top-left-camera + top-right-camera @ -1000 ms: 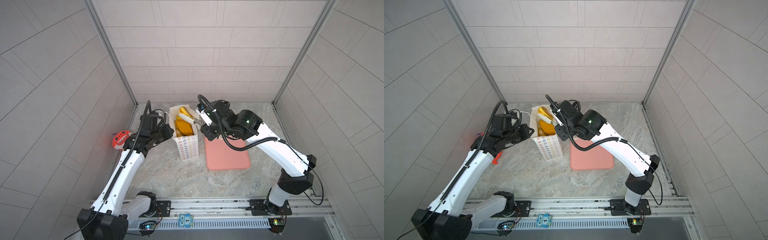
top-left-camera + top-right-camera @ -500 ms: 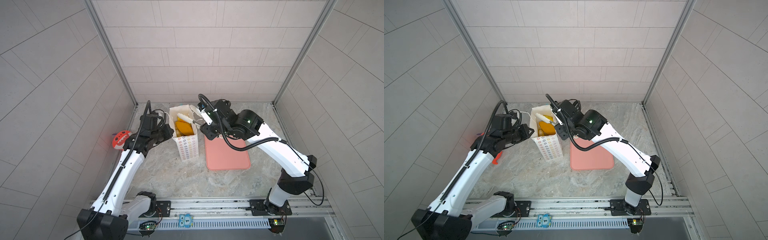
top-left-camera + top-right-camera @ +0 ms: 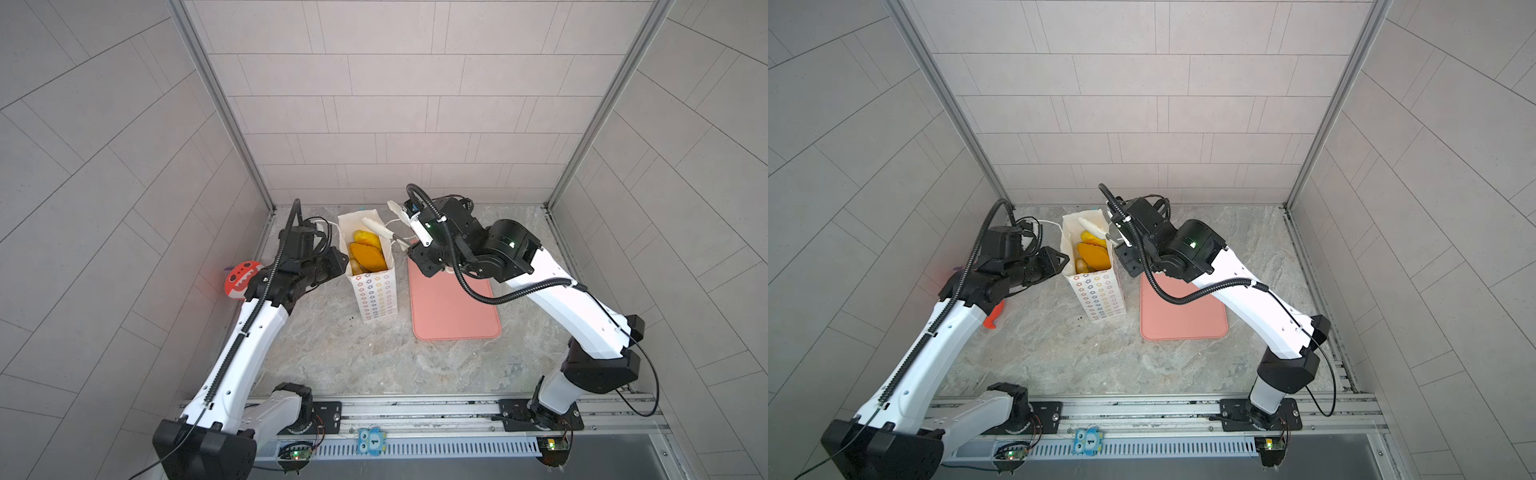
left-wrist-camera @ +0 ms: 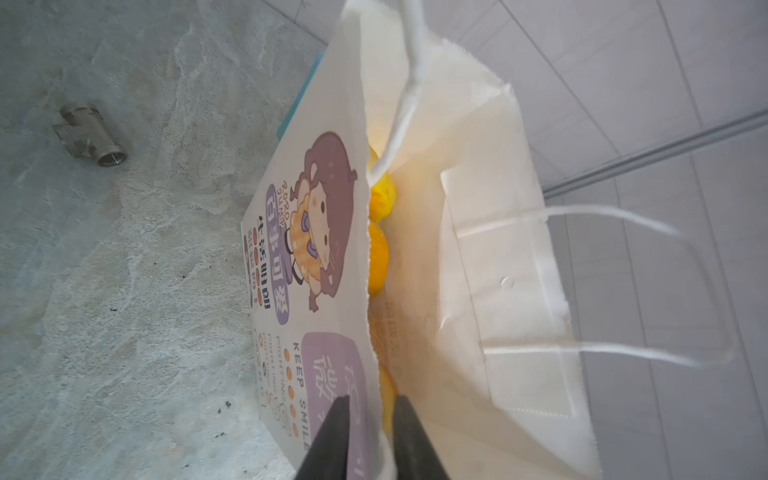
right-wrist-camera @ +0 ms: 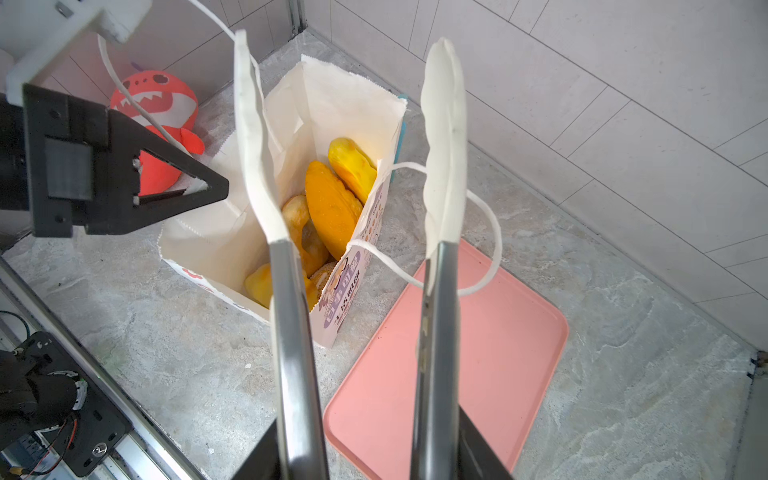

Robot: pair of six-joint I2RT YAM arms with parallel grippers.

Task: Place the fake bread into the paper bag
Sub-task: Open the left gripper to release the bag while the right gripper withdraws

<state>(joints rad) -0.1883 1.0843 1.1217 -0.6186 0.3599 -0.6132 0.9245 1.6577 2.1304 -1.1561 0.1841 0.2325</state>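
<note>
The paper bag (image 3: pixel 376 291) (image 3: pixel 1100 297) (image 4: pixel 316 249) (image 5: pixel 345 108) stands upright and open on the stone floor. Several pieces of fake bread (image 3: pixel 365 255) (image 3: pixel 1092 255) (image 5: pixel 332 203) (image 4: pixel 378 253) lie inside it. My left gripper (image 3: pixel 338 266) (image 3: pixel 1065 259) (image 4: pixel 372 401) sits at the bag's left rim, jaws slightly parted, with the paper wall between them. My right gripper (image 3: pixel 415 239) (image 5: pixel 365 432) is wide open, its fingers on the arms of metal tongs (image 3: pixel 376 227) (image 5: pixel 249 145) with white tips. The tongs gape empty above the bag's right rim.
A bare flat pink tray (image 3: pixel 453 307) (image 3: pixel 1183 316) (image 5: pixel 478 332) lies right of the bag. A red plush toy (image 3: pixel 239 278) (image 5: pixel 158 108) leans at the left wall. A metal pipe fitting (image 4: pixel 89 139) lies on the floor. The bag's cord handles (image 5: pixel 490 232) hang loose.
The tongs have drawn back to the right from over the bag's mouth. A pastry that stood high at the mouth now lies lower in the bag. The left arm has stayed put.
</note>
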